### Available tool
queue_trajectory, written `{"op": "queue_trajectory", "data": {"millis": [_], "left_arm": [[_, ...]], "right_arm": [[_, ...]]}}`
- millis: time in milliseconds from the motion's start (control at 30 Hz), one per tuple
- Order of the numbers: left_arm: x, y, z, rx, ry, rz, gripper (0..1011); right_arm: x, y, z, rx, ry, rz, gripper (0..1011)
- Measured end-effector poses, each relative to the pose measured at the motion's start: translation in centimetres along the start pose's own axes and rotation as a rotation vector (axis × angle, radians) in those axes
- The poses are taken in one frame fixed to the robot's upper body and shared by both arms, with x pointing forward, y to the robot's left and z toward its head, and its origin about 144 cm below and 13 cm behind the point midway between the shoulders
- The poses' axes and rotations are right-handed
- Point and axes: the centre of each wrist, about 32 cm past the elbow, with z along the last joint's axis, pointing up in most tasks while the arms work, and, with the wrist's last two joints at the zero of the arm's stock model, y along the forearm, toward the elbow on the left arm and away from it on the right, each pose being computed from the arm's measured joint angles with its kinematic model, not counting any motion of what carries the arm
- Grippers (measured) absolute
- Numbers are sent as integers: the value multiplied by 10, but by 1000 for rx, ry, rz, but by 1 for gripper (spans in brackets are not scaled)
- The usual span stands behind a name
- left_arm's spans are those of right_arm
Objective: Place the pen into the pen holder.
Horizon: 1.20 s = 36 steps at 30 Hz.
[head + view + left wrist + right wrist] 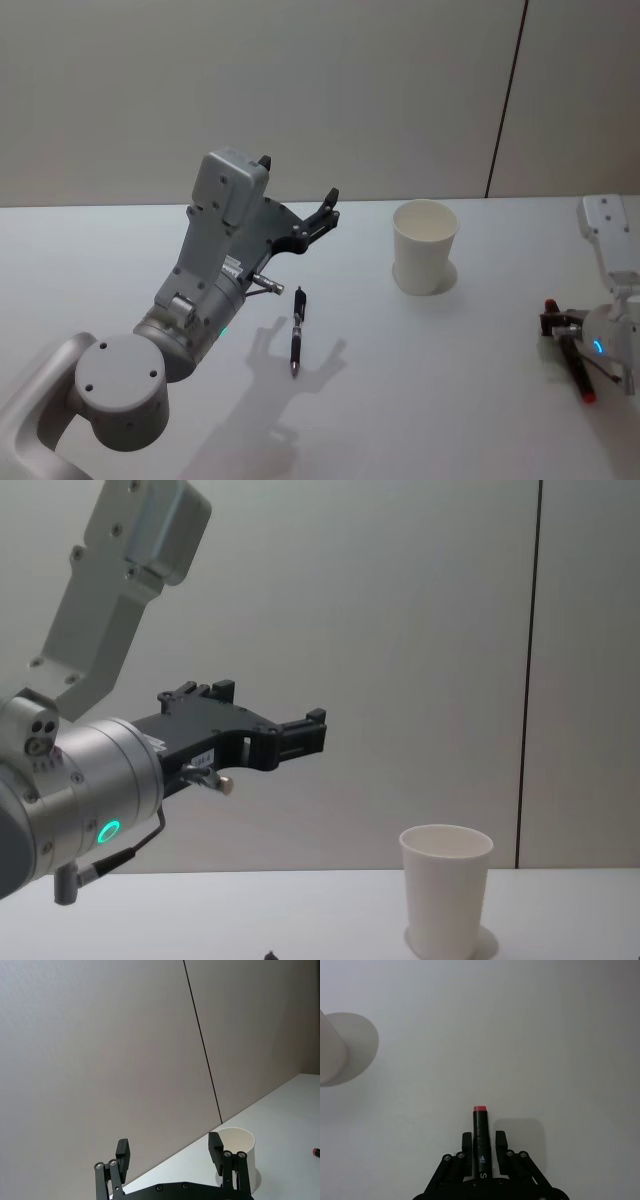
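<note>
**Left arm raised, pen not yet picked up**

Left gripper [297,180], black links on a matte grey arm, hangs wide open and empty in the head view. Beneath it the slim dark pen [297,330] lies mid-way across the smooth white worktop [450,400], with the tapering, roll-rimmed white paper cup [425,250] nearer the far edge.

Left wrist view: the cup stands beyond the spread jaws.

Right wrist view: the right gripper [483,1139], by the bottom edge, has a red-capped black marker [480,1127] along it. It is not yet clamped.

Chest view: the cup stands upright.

This looks like the grasp. Next, the right gripper must finish closing on the marker and lift it.

White letter "S" on the black barrel of the marker [480,1132] between the closing jaws of the right gripper [483,1136], tiny white triangle and print next to it unreadable, small white label [203,757] on the left gripper [169,1145] illegible.
</note>
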Motion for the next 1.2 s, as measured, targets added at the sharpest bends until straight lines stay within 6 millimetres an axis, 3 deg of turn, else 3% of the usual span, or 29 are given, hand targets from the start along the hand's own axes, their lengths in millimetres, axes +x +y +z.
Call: {"op": "queue_trajectory", "data": {"millis": [167,800,1200], "left_arm": [[0,0,0,0,0,0,1003],[0,0,0,0,0,0,1003],[0,0,0,0,0,0,1003]], "right_arm": [[0,1,-2,-5,4,-3,187],[0,1,-8,23,18,3,179],[3,-11,-10,161,14,30,179]]}}
